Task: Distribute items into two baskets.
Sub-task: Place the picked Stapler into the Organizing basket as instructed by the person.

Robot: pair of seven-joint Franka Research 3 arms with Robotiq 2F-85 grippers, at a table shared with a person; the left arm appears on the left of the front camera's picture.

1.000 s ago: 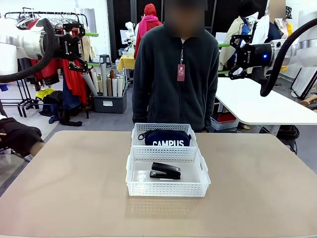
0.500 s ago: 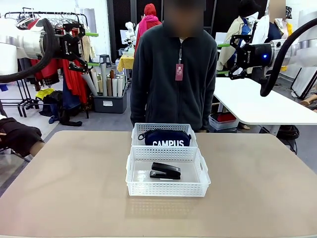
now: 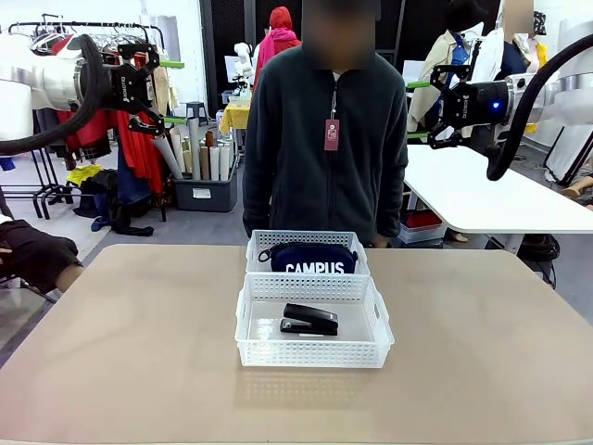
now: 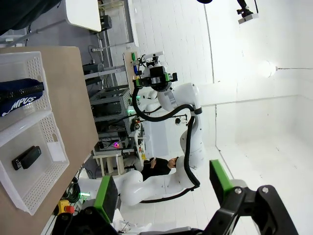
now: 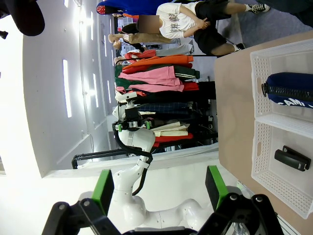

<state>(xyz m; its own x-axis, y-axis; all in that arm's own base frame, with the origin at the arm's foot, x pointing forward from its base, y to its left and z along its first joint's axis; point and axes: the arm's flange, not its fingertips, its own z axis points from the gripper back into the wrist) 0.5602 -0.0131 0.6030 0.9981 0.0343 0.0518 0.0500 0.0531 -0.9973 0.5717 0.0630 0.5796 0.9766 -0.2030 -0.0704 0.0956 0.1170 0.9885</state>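
Two white lattice baskets stand end to end at mid-table. The far basket [image 3: 259, 243] holds the navy "CAMPUS" pouch [image 3: 312, 259]. In the near basket [image 3: 313, 356] lies the black stapler [image 3: 309, 320]. My left gripper [image 3: 172, 92] hangs open high at the left, well away from the baskets. My right gripper [image 3: 419, 110] is open high at the right. The left wrist view shows my left gripper [image 4: 164, 188] with nothing between its fingers, and the pouch [image 4: 19, 95] and stapler [image 4: 27, 157] far off. In the right wrist view, my right gripper [image 5: 159, 187] is equally bare, with the pouch [image 5: 291, 93] and stapler [image 5: 292, 159] at the right edge.
A person in a dark fleece [image 3: 324, 139] stands at the table's far edge, right behind the far basket. The tan table [image 3: 139, 352] is bare on both sides of the baskets. A white table [image 3: 482, 195] stands behind at the right, and clothes racks at the left.
The person has shifted slightly to the left. Both arms, the baskets and the items have stayed put.
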